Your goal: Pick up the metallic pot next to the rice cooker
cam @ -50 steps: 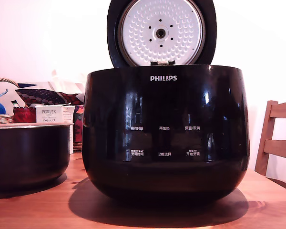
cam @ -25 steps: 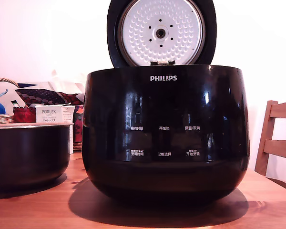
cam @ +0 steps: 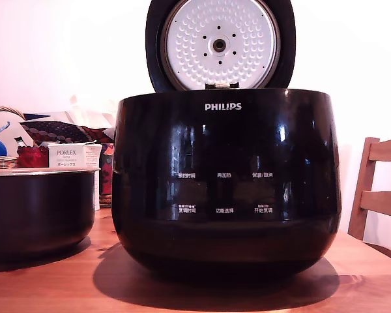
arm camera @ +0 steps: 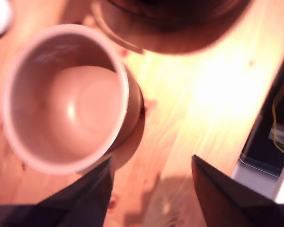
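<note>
The metallic pot (cam: 39, 212) stands on the wooden table at the exterior view's left, dark with a thin pale rim, close beside the rice cooker (cam: 225, 182). The cooker is glossy black with a PHILIPS logo, its lid raised to show the dimpled silver plate. The wrist view looks down into the empty pot (arm camera: 66, 99), with the cooker's blurred base (arm camera: 170, 23) just past it. My gripper (arm camera: 151, 163) is open above bare table beside the pot. One finger (arm camera: 92, 194) is close to the pot's rim and the other (arm camera: 222, 194) stands apart. No arm shows in the exterior view.
Behind the pot sit a PORLEX box (cam: 68, 156), a red tin (cam: 32, 156), a wicker basket (cam: 0, 162) and patterned cloth. A wooden chair (cam: 378, 192) stands at the exterior view's right. In the wrist view the table edge (arm camera: 255, 137) runs near the gripper, with a dark box and yellow cable beyond.
</note>
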`<state>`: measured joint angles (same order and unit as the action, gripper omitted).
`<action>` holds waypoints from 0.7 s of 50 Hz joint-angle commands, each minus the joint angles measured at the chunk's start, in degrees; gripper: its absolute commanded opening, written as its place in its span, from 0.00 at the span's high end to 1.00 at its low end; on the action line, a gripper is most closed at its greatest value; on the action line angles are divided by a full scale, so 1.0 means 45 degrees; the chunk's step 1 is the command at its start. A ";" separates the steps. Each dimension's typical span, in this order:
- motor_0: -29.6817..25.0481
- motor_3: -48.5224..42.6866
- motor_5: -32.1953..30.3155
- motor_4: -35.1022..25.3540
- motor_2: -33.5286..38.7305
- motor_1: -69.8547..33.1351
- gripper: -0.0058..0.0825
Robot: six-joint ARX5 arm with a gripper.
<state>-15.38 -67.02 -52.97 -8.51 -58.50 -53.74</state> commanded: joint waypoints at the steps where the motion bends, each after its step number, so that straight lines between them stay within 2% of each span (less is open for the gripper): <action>1: -0.0039 0.0257 -0.0554 0.0005 0.0097 -0.0505 0.37; 6: -0.0039 0.0826 -0.0865 0.0049 0.0097 -0.1263 0.32; 17: -0.0039 0.2244 -0.1540 0.0233 0.0097 -0.2875 0.32; 35: -0.0039 0.2987 -0.2341 0.0369 0.0097 -0.5236 0.32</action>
<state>-15.38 -54.35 -63.16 -6.92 -58.50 -76.47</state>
